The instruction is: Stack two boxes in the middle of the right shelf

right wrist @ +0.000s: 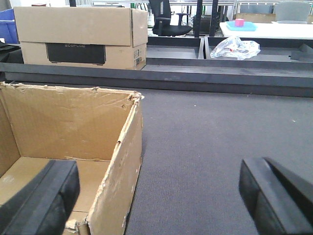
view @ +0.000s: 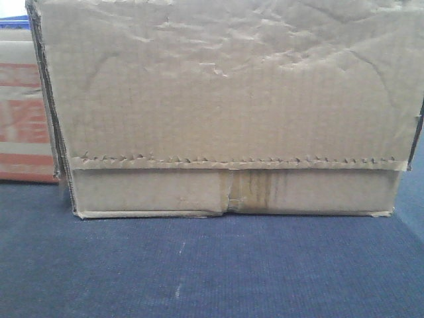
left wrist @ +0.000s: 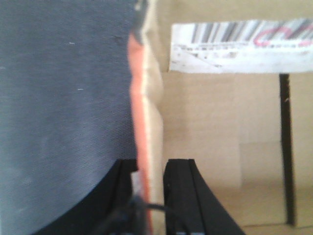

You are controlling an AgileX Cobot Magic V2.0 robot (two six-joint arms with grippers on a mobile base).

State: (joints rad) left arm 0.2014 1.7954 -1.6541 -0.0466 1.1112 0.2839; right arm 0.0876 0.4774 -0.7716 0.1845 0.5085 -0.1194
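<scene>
Left jaws clamp an orange-edged carton; right jaws gape astride a plain carton.

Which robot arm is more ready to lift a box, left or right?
Left. The left pincer is clamped on a box wall, so it looks ready to lift. The right pincer hangs wide open by the open box, gripping nothing.

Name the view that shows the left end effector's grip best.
Left wrist view: the left end effector is seen close up, closed on an orange-edged carton wall seen edge-on. The front and right wrist views don't show that end effector.
</scene>
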